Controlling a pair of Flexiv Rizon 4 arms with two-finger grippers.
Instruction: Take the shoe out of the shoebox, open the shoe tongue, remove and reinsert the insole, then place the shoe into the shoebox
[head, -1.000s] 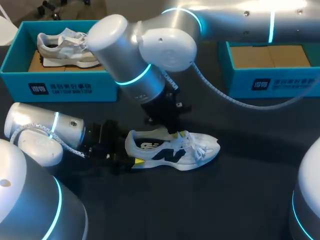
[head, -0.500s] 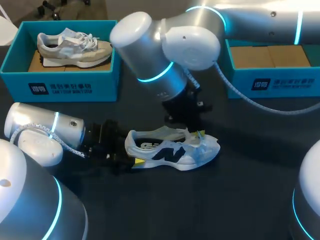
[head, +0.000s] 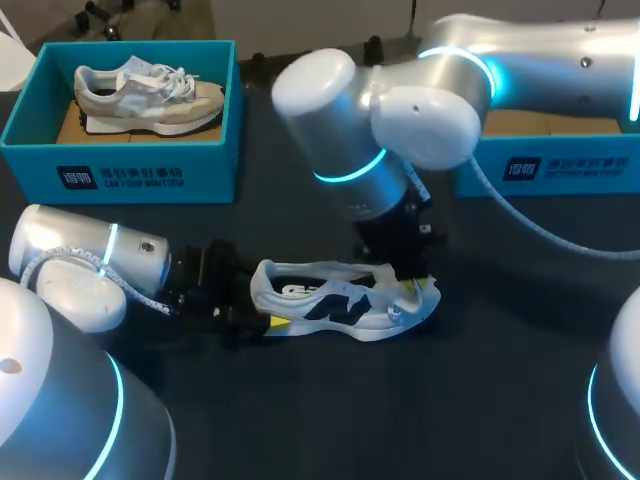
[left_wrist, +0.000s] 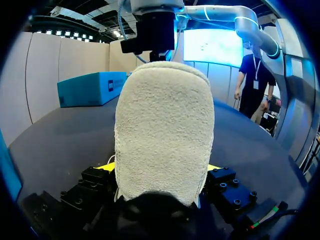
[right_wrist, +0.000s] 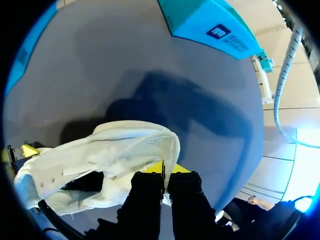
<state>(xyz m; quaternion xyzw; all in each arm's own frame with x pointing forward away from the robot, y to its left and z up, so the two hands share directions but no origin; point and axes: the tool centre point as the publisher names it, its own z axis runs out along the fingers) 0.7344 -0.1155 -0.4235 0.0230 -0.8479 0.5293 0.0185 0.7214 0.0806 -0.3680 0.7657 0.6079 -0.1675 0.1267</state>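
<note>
Shoe (head: 340, 303), white with a dark side logo, lies out of its box on the dark table (head: 480, 380), seen from the head view. The left gripper (head: 262, 318) sits at the shoe's heel end, and the right gripper (head: 408, 285) comes down onto the shoe's front part, near the toe. Beyond the shoe's heel stands an open blue shoebox (head: 130, 175) holding a second, greyish shoe (head: 150, 92); another blue shoebox (head: 560, 165) stands beyond the shoe's toe, partly hidden by the right arm.

From the left wrist view, the shoe's fuzzy heel (left_wrist: 164, 135) fills the space between the left gripper's (left_wrist: 160, 172) fingers, a yellow tip pressed against each side, so it clamps the shoe. The right gripper (left_wrist: 155, 35) hangs over the shoe's far end.

From the right wrist view, the right gripper's (right_wrist: 165, 177) fingers are drawn close together, pinching the edge of a white flap of the shoe's (right_wrist: 100, 160) upper.
</note>
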